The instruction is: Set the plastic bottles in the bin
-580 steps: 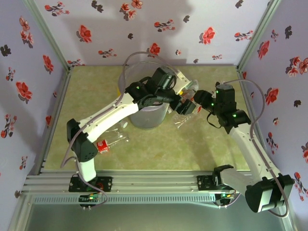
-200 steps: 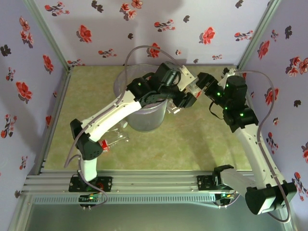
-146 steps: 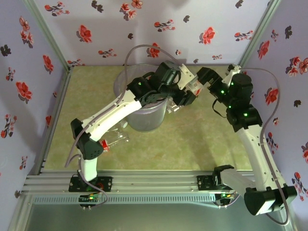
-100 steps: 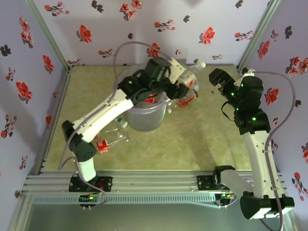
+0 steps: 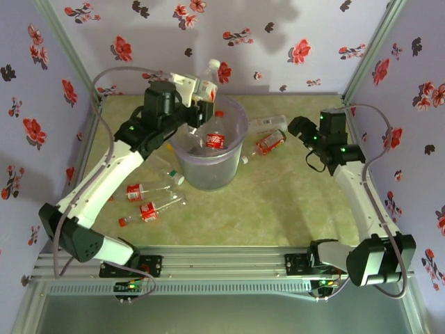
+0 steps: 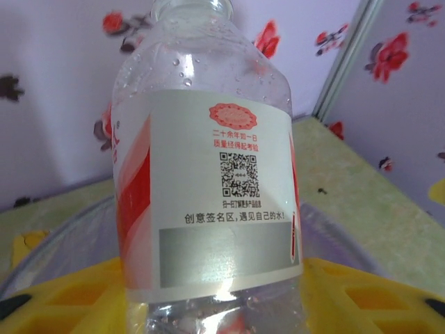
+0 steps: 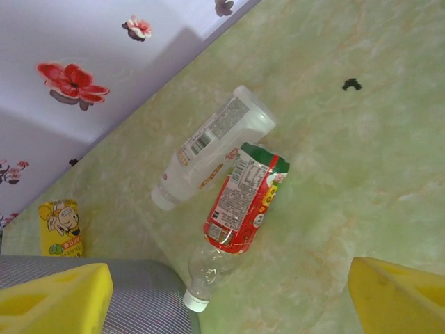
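Three loose bottles [image 5: 137,189] on the floor at left, left claw [image 5: 198,95] pinching a held bottle [image 5: 209,75] over the bin [image 5: 208,174], red bottle [image 5: 215,136] standing inside, two side bottles [image 5: 270,141] lying just right of it, right claw [image 5: 297,130] spread wide

Your top view looks down from behind the bases [image 5: 132,266], your left wrist view hugs one labelled bottle [image 6: 208,202], and your right wrist view, looking down, shares the red-labelled lying bottle [image 7: 240,209] with the top.

Bright, even light; soft arm shadows fall on the back wall [image 5: 174,28]. Bottle [image 6: 208,139] label is sharp, slight glare low down.
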You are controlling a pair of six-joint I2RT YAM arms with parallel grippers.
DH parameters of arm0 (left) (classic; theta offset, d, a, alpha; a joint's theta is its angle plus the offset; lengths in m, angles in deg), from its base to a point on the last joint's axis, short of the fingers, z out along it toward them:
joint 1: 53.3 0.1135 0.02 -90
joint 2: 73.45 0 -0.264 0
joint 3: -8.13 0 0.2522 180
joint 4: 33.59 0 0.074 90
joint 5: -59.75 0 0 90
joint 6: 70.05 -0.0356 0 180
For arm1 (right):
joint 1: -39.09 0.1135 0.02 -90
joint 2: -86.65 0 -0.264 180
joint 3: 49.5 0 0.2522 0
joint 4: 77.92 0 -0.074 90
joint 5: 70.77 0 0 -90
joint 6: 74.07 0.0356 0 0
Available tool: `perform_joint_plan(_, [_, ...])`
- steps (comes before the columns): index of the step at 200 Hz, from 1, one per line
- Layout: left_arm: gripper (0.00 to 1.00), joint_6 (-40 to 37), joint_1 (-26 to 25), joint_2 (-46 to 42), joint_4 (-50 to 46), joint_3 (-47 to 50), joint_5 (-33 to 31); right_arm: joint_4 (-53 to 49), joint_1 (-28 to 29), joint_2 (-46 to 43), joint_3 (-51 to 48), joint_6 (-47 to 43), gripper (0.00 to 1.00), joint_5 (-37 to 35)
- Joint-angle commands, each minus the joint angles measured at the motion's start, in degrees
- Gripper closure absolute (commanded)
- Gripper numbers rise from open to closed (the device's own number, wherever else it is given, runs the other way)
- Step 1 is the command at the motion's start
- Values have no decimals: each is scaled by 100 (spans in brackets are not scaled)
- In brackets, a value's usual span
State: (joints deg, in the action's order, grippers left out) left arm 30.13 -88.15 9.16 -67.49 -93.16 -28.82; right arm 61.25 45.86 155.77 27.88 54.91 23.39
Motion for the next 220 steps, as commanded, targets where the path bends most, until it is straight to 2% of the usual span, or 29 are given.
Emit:
perform_joint_plan(1, [47, 211, 22, 58, 636, 375, -55, 398, 96, 212, 55, 22, 11, -209])
perform_joint_plan(83, [46, 140, 55, 223, 229, 837, -184, 1015, 703, 1984, 364, 624, 16, -676])
perform_joint_plan(114, [45, 193, 109, 309, 227, 948, -178, 1055, 858, 2584, 574, 866, 14, -962])
perform_joint_plan(173, [26, 171, 136, 470, 146, 923, -138, 976, 1191, 3488, 946, 1021, 11, -1309])
perform_joint_plan(220, [5, 82, 136, 409, -68, 738, -111, 975, 1358, 4019, 1098, 1093, 11, -1339])
